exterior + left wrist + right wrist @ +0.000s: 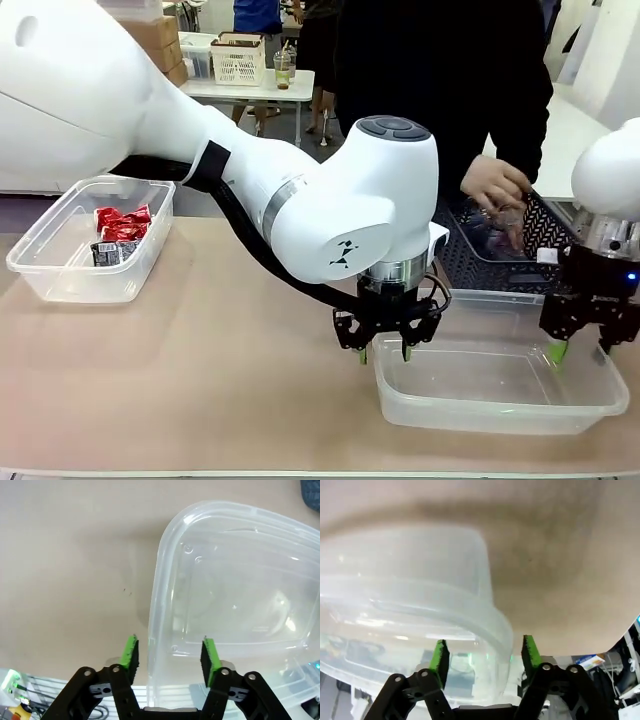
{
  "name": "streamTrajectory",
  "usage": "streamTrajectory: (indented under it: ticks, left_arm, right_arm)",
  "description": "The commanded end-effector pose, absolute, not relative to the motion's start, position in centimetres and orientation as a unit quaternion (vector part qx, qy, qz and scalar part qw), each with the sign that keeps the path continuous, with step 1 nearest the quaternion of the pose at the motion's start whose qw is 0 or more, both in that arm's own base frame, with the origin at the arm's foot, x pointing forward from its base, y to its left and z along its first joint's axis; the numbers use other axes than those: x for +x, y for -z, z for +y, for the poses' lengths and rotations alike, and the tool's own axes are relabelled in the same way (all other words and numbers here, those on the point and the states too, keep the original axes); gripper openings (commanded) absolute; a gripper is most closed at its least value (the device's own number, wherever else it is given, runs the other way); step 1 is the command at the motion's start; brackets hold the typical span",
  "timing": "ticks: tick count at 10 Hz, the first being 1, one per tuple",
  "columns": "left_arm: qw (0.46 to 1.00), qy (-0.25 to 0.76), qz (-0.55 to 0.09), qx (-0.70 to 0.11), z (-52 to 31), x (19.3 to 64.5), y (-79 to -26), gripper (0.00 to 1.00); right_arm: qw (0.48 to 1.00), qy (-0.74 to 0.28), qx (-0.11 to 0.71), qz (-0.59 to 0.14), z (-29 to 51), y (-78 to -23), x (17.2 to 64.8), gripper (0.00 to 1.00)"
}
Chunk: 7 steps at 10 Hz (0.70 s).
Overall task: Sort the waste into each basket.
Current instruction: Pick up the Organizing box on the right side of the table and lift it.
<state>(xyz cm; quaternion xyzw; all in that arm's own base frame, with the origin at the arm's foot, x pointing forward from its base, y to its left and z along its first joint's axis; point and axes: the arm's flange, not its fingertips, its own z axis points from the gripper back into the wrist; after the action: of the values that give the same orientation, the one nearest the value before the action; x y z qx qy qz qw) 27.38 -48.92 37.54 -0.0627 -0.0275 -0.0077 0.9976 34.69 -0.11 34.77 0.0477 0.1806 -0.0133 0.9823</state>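
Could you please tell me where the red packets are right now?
In the front view, the red packets lie inside the clear tub on the robot's left side of the table, gathered toward the tub's far end.

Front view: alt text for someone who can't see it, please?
Two white robot arms hold their open left gripper and right gripper astride opposite ends of an empty clear plastic tub on a beige table. A second clear tub at far left holds red packets. Behind, a person's hand reaches into a dark grey lattice basket.
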Motion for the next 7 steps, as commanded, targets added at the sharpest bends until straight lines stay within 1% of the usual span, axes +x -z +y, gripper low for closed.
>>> streamTrajectory:
  ticks: [1,2,3,4,5,7]
  left_arm:
    - [0.997,0.022,-0.019,-0.067,-49.0,27.6,-38.1,0.00]
    - [0.997,0.015,-0.022,-0.070,-48.7,27.7,-38.1,0.00]
    - [0.997,0.013,-0.019,-0.073,-48.5,27.7,-38.2,0.05]
    - [0.997,0.013,-0.020,-0.075,-48.4,27.7,-38.3,0.00]
    - [0.997,0.011,-0.020,-0.076,-48.3,27.7,-38.2,0.00]
    - [0.997,0.008,-0.016,-0.079,-48.0,27.8,-38.2,0.00]
  right_arm:
    - [0.988,0.030,0.049,0.146,0.8,-31.1,27.4,0.40]
    - [0.986,0.019,0.048,0.158,0.7,-31.0,27.5,0.29]
    - [0.986,0.008,0.052,0.159,0.6,-31.2,27.4,0.00]
    - [0.985,-0.004,0.050,0.164,0.5,-31.3,27.3,0.00]
    - [0.984,0.002,0.028,0.177,0.5,-31.2,27.3,0.00]
    - [0.981,0.009,0.016,0.192,0.4,-31.5,27.3,0.00]
